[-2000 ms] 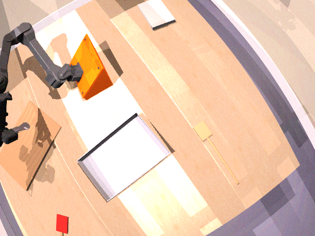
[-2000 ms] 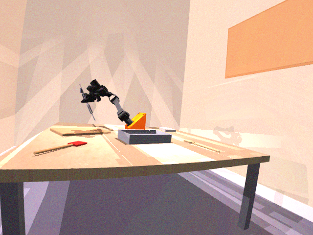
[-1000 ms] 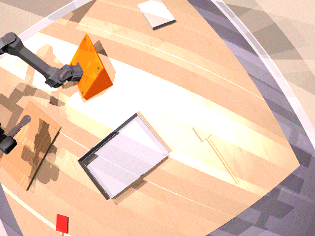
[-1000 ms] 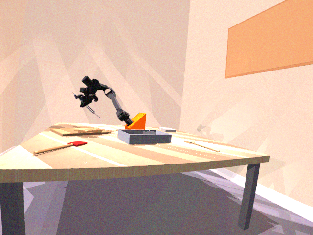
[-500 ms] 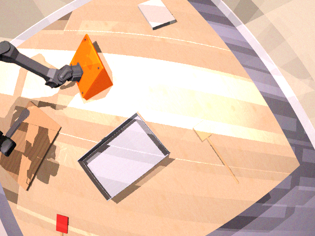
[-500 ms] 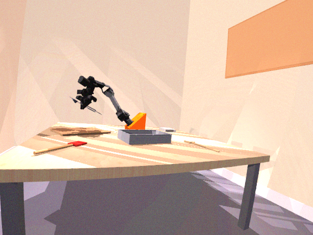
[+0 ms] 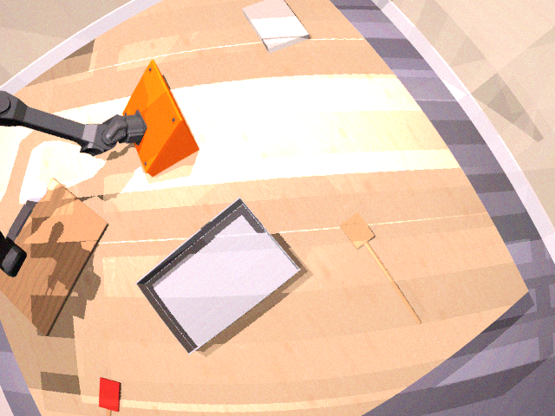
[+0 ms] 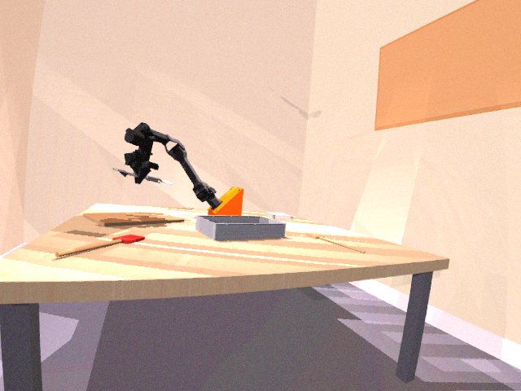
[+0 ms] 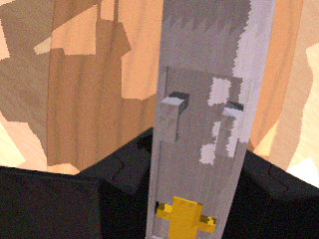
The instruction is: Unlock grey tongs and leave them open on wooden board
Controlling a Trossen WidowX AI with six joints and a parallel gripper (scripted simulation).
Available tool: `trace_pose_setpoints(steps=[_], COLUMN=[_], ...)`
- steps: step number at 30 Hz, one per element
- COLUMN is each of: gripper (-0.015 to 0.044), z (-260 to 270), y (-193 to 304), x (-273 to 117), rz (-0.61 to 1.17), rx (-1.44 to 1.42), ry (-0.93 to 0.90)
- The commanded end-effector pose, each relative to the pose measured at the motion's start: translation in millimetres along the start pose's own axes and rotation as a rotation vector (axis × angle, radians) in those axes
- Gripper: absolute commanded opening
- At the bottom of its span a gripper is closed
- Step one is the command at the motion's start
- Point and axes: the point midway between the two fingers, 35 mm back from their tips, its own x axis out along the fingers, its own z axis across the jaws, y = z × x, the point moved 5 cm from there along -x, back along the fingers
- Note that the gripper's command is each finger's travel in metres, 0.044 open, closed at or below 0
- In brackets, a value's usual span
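Note:
My gripper (image 7: 9, 257) (image 8: 141, 177) (image 9: 181, 139) is shut on the grey tongs (image 7: 21, 219) (image 8: 154, 177) (image 9: 206, 55) and holds them in the air above the wooden board (image 7: 87, 219) (image 8: 121, 219) (image 9: 75, 124). In the exterior view the tongs lie nearly level, sloping slightly down to the right. In the wrist view they run lengthwise between the black fingers, with a yellow piece (image 9: 185, 219) at the bottom. Whether the lock is free cannot be told. The roasting tin (image 7: 224, 273) (image 8: 248, 232) stands on the table, with nothing across it.
The orange wedge (image 7: 156, 107) (image 8: 231, 206) under the arm's base stands behind the tin. A red-headed spatula (image 7: 109, 394) (image 8: 129, 239), a wooden spatula (image 7: 357, 230) (image 8: 343, 244) and a flat white block (image 7: 280, 27) (image 8: 279, 216) lie on the table.

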Motion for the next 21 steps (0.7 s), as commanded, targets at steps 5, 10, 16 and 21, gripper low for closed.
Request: trace_pose_setpoints(steps=[5, 10, 16, 21], gripper=[-0.015, -0.015, -0.015, -0.015], z=[-3, -3, -2, -1], y=[-2, -2, -2, -2], x=[0, 0, 5, 12], rz=[0.076, 0.076, 0.081, 0.089], rx=[0.017, 0.017, 0.02, 0.024], ry=[0.025, 0.025, 0.022, 0.018])
